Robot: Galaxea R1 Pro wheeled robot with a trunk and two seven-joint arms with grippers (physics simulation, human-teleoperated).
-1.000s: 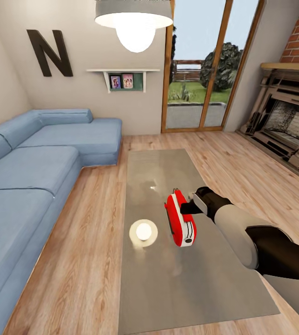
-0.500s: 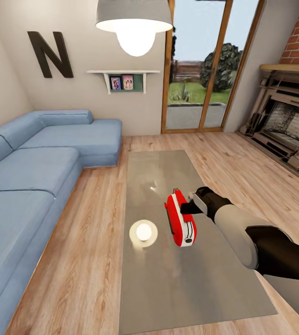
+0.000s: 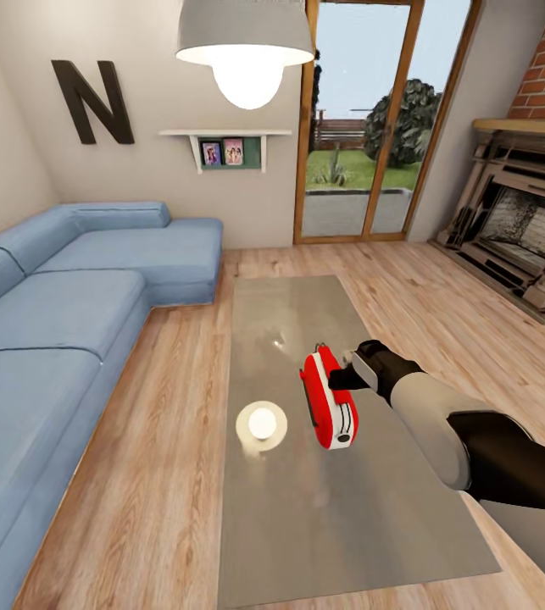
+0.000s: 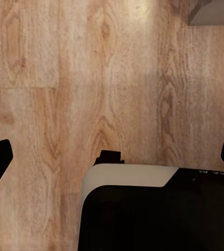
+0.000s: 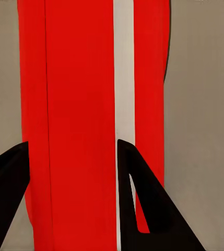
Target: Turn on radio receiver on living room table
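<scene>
Wall letter: a dark "N" (image 3: 91, 100) above the blue sofa (image 3: 60, 296).
Left gripper (image 4: 112, 157): wide open over wooden floor (image 4: 65, 78), holding nothing.
Radio receiver (image 3: 329, 400): edge-on, mid-table (image 3: 306, 508).
Right gripper (image 5: 72, 172): fingers straddle the radio receiver's red body and white stripe; contact unclear.

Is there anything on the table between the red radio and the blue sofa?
In the head view, only the lamp's round reflection on the glossy table, then bare wooden floor between radio and sofa.
</scene>
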